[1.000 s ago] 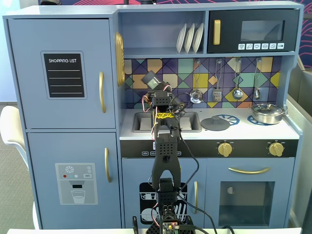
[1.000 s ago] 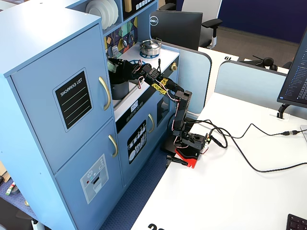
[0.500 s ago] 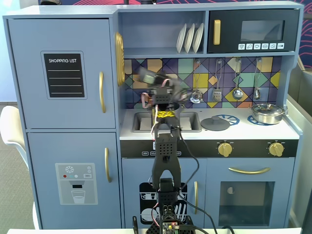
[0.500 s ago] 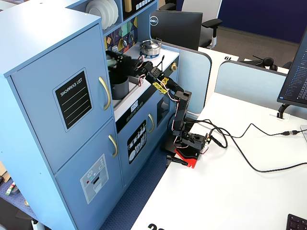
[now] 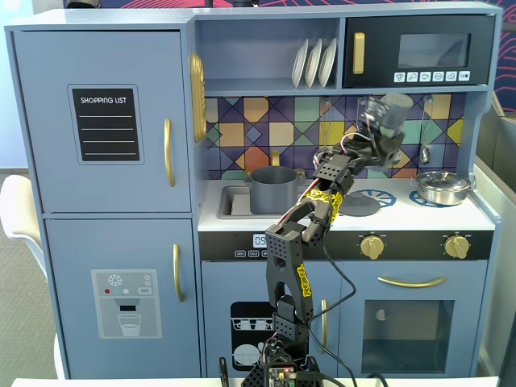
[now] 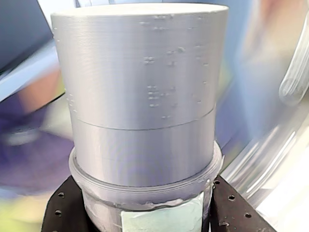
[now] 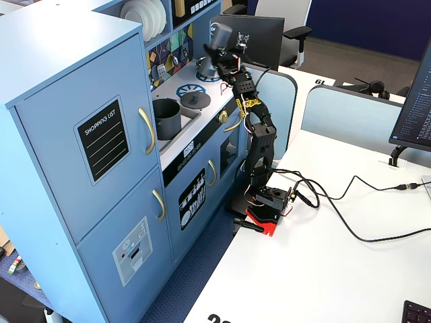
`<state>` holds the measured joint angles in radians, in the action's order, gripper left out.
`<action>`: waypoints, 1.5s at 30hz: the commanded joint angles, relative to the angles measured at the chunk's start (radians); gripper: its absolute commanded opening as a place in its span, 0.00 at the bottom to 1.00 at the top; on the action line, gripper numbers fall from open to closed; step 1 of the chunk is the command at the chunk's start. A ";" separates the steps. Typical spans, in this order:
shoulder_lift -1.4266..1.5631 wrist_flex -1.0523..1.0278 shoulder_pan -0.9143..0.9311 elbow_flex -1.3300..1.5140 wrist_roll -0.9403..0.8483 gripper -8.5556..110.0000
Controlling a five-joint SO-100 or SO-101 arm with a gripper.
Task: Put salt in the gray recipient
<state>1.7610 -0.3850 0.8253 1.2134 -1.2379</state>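
The salt [image 5: 393, 110] is a slim gray shaker with a lighter cap and a pale green label. My gripper [image 5: 377, 133] is shut on it and holds it tilted high above the stove, to the right of the pot. In the wrist view the salt [image 6: 142, 96] fills the frame, with black fingers [image 6: 60, 210] on both sides of its lower body. The gray recipient [image 5: 274, 189] is a dark gray pot standing in the sink, left of and below the shaker. In the other fixed view the salt [image 7: 219, 36] is beyond the pot [image 7: 166, 116].
A flat gray lid [image 5: 359, 204] lies on the stove under the arm. A shiny silver pan [image 5: 442, 187] sits at the right of the counter. White plates [image 5: 314, 63] stand on the shelf above. A hanging utensil [image 5: 424, 149] is at the back wall.
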 commanded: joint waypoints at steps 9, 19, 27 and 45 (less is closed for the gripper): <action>-0.021 0.232 0.094 0.163 -0.373 0.07; -0.038 0.347 0.089 0.310 -0.302 0.07; -0.075 0.379 0.075 0.339 -0.249 0.07; -0.114 0.485 0.066 0.451 -0.233 0.07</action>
<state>1.6245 0.0736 0.9081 1.6613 -1.4772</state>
